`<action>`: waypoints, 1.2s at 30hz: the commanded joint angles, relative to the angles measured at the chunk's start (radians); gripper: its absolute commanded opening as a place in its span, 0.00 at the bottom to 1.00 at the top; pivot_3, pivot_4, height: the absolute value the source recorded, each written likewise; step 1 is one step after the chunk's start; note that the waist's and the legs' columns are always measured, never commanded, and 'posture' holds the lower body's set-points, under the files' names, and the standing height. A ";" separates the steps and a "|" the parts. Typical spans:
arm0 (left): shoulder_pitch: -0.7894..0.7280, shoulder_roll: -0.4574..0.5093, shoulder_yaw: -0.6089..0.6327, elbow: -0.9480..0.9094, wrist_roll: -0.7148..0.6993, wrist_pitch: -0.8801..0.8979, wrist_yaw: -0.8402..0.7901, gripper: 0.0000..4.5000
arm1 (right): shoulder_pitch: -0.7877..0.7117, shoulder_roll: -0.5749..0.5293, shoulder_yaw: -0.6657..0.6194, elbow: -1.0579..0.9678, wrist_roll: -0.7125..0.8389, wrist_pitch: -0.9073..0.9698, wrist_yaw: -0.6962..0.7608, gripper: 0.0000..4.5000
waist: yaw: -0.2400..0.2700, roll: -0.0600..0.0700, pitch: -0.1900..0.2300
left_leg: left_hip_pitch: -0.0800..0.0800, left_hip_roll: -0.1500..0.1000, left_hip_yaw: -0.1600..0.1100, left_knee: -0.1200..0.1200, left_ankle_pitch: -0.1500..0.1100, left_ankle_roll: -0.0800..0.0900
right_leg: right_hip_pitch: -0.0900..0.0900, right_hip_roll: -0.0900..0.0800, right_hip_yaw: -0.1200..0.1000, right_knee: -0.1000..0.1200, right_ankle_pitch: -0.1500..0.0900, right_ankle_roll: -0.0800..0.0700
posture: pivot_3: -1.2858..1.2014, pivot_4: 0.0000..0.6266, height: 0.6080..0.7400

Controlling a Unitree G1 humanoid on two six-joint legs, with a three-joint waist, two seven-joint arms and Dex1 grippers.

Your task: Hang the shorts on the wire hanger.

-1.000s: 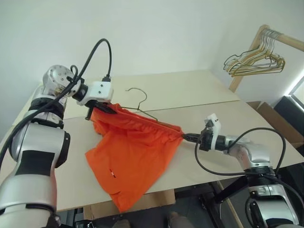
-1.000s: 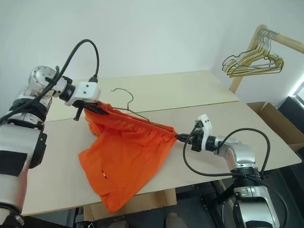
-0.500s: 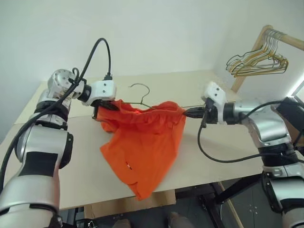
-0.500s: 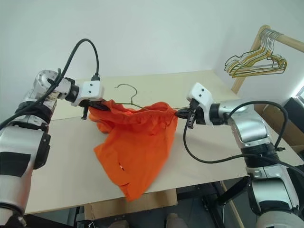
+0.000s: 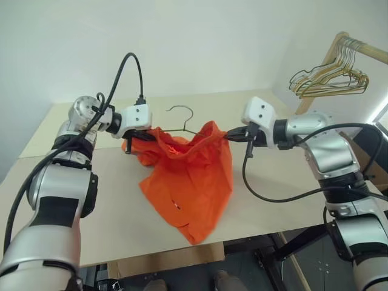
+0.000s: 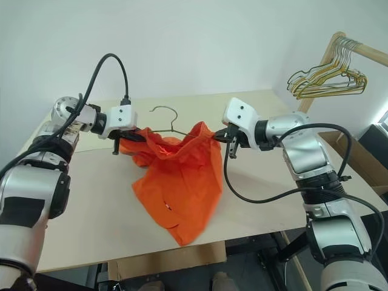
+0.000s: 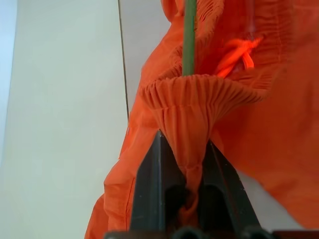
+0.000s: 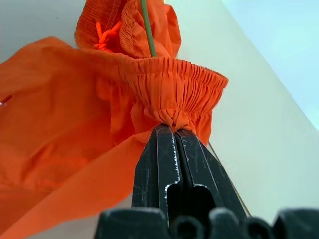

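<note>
Fingers of both grippers, left point(image 5: 134, 137) & right point(image 5: 233, 134), pinch bright orange fabric shorts point(image 5: 189, 176) by waistband, above tan table point(image 5: 109, 206). Thin grey-olive wire hanger point(image 5: 182, 119) threaded through. Mid-hang step; next prob. spread the waistband along wire.

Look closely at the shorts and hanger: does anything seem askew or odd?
Yes. The shorts sag bunched and lopsided between the left gripper and right gripper, each pinching the waistband; the wire hanger sits tangled in the fabric.

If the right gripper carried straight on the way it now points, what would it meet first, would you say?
The right gripper, shut on the shorts, points toward the left gripper. It would likely press into the bunched waistband and the hanger wire first; depth is uncertain.
</note>
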 commanded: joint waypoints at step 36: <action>0.019 -0.047 0.131 -0.076 -0.161 -0.023 -0.178 0.00 | -0.119 0.057 -0.011 0.205 -0.017 -0.099 0.166 0.58 | -0.003 0.000 0.000 | 0.001 0.000 0.000 0.000 0.000 0.000 | 0.000 0.000 0.000 0.001 0.000 0.000 | 0.50 0.00 1.00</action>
